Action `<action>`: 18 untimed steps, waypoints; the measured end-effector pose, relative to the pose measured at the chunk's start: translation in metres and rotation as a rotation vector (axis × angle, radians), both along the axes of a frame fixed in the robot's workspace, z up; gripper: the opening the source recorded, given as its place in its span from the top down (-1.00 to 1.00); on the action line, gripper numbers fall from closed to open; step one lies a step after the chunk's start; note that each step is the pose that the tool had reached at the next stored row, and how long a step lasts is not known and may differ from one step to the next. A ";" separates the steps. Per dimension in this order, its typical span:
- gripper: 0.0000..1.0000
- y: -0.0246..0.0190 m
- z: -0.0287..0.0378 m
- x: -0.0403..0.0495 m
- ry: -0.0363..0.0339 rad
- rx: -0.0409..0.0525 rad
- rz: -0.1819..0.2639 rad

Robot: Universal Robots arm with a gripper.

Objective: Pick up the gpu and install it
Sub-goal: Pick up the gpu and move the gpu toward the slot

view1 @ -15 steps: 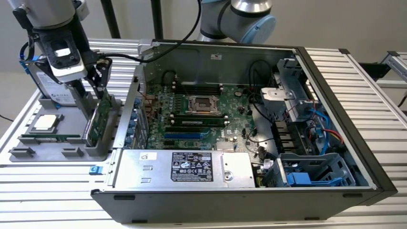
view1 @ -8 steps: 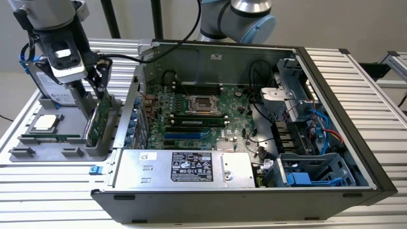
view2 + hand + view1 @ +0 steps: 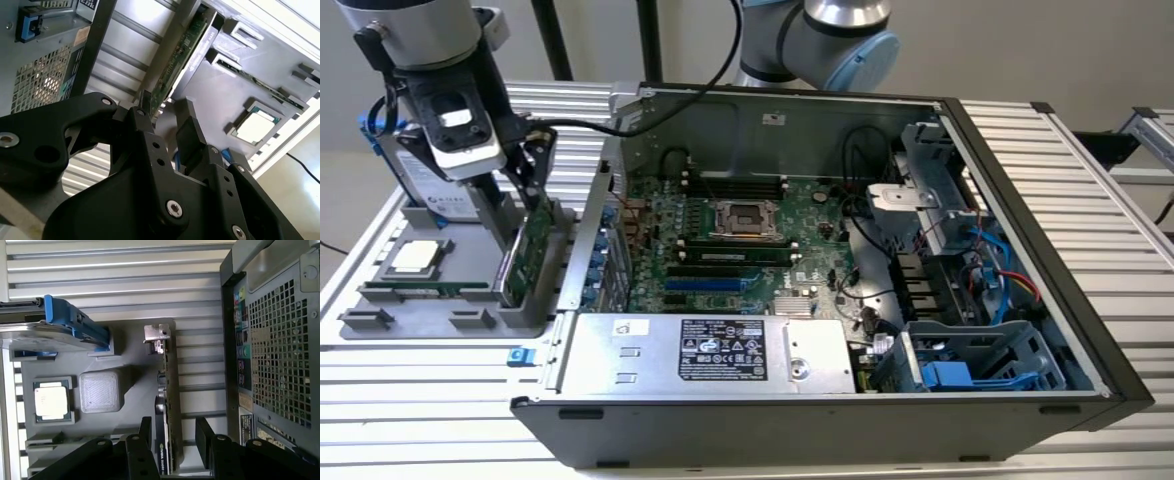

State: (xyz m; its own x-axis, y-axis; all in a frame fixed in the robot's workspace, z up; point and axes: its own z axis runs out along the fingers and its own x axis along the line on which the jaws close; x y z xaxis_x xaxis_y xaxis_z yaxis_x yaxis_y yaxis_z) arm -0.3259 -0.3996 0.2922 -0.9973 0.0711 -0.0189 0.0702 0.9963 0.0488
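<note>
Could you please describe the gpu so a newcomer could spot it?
On the exterior view's left of the open case lies a grey holder. The gpu stands on edge at the holder's side nearest the case, straddled by the open pincer. Unlike the flat chip, it is a green card with a silver bracket.

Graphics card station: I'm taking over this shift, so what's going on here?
The arm's gripper is low over the graphics card, which stands on edge in a grey holder beside the open computer case. The gripper is open, with one finger on each side of the card, and has not closed on it. The card has not been lifted out of the holder, so nothing is installed in the case yet.
</note>
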 end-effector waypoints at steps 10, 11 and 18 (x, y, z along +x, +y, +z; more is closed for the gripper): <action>-1.00 0.0000 -0.0076 0.0000 -0.0001 0.0000 0.000; -1.00 0.0000 -0.0082 0.0000 0.0000 -0.0001 0.000; -1.00 0.0000 -0.0129 0.0000 0.0000 -0.0001 0.000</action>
State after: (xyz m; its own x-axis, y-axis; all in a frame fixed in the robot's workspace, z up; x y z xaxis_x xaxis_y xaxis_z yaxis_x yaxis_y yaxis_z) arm -0.3260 -0.3996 0.2793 -0.9973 0.0712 -0.0189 0.0703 0.9963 0.0487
